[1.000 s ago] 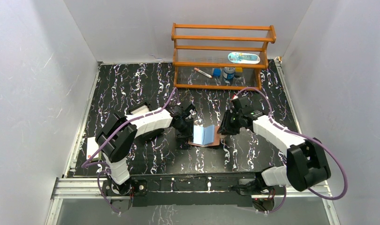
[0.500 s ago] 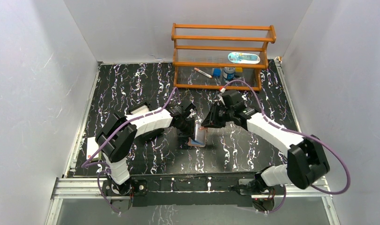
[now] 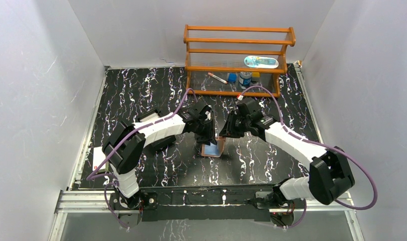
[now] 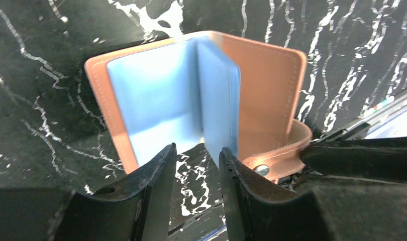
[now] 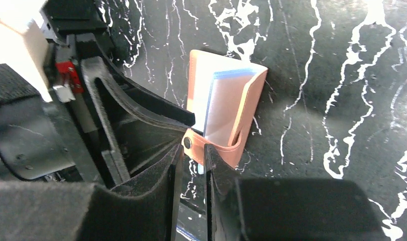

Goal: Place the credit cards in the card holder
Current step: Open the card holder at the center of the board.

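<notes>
The tan-brown card holder (image 3: 215,148) lies mid-table, half folded, its pale blue inner pockets (image 4: 156,100) showing. Its left half lies flat and its right flap (image 5: 251,100) stands upright. My right gripper (image 3: 224,134) is at the flap's snap tab (image 5: 211,150), its narrow jaws pinched on the tab. My left gripper (image 3: 210,136) is open and empty, its fingertips (image 4: 164,155) just above the holder's far edge beside the upright blue leaf. No card shows in the holder. A white card-like piece (image 3: 97,158) lies at the table's left front edge.
A wooden shelf rack (image 3: 239,60) with small items stands at the back. A black tray with a white stack (image 3: 151,116) sits under the left arm. Grey walls close in on both sides.
My right gripper has moved left and raised the holder's right flap from flat to upright. My left gripper has shifted right and up over the holder's left half.
</notes>
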Action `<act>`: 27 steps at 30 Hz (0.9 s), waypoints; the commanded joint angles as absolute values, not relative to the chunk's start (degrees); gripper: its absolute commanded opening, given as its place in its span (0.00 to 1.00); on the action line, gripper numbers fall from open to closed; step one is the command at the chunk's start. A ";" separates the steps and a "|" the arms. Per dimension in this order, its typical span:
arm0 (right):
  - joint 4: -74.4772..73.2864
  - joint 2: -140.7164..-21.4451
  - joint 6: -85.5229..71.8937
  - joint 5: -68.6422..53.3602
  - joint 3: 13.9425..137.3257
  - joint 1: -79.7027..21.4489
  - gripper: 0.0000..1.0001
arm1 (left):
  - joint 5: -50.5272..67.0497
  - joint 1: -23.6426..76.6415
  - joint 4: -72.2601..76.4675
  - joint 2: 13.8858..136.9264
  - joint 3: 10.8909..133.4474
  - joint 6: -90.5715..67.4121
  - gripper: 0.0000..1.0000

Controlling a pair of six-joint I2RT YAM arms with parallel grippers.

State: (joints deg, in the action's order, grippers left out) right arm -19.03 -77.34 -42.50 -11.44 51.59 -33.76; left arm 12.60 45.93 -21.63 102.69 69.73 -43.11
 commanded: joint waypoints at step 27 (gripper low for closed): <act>-12.87 -68.50 -46.06 -9.10 42.54 -38.18 0.30 | 20.94 46.09 -11.75 109.93 75.62 -43.64 0.34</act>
State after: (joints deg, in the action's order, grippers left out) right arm -17.12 -67.61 -45.36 -10.63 43.00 -36.14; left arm 20.34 45.93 -11.53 110.26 73.63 -43.68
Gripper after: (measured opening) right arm 0.290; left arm 0.338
